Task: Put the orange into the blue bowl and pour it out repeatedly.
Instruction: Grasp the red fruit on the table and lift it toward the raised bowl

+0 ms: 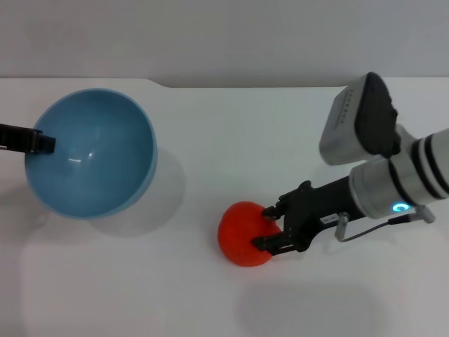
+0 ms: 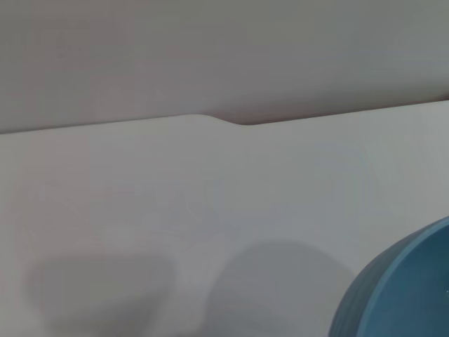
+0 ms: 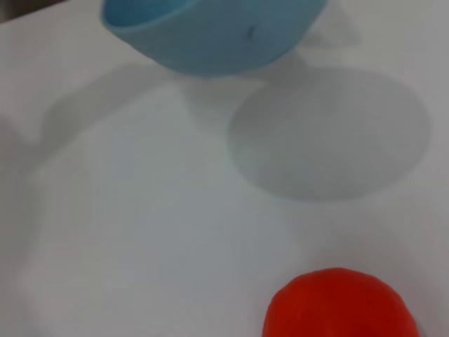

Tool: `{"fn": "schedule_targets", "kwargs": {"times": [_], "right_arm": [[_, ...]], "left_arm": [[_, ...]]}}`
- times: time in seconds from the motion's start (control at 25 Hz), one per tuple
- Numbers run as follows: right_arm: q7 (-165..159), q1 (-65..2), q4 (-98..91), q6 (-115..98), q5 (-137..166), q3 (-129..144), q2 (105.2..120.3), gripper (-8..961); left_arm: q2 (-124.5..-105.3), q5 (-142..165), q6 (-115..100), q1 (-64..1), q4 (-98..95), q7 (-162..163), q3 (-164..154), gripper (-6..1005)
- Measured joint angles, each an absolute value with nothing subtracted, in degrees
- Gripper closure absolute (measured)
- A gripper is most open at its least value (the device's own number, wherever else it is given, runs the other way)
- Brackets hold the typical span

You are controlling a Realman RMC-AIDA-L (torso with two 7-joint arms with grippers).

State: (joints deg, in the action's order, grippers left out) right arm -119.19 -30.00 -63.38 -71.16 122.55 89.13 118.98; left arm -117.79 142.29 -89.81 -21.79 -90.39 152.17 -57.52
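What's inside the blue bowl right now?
Nothing visible: the blue bowl, tilted and held at its rim by the left gripper, shows a bare interior. The orange is held outside, above the table, between the right gripper jaws.

White table (image 1: 210,140), grey wall (image 1: 210,35).

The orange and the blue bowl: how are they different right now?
The orange is red-orange and solid; the blue bowl is light blue, hollow and empty. The orange is much smaller than the bowl. The orange is held above the table, between the right gripper's fingers; the bowl is tilted, held at its rim by the left gripper. Both are round.
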Motion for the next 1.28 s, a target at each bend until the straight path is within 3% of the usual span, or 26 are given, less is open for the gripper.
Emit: {"fn": "schedule_targets", "kwargs": {"times": [0.56, 0.92, 1.28], "right_arm": [[-119.35, -32.69, -52.49, -60.89, 118.06, 95.69, 118.94, 439], [-118.82, -29.00, -56.59, -61.65, 117.76, 91.78, 118.78, 608], [-116.90, -20.51, -68.89, -67.83, 117.62, 82.14, 118.77, 742]], "left_arm": [[-117.86, 142.36, -89.41, -23.46, -90.48, 152.34, -63.06, 1000], [-117.92, 142.39, -89.07, -25.07, -89.94, 152.37, -64.96, 1000], [-117.95, 142.81, -87.87, -27.10, -87.66, 152.41, -69.32, 999]]}}
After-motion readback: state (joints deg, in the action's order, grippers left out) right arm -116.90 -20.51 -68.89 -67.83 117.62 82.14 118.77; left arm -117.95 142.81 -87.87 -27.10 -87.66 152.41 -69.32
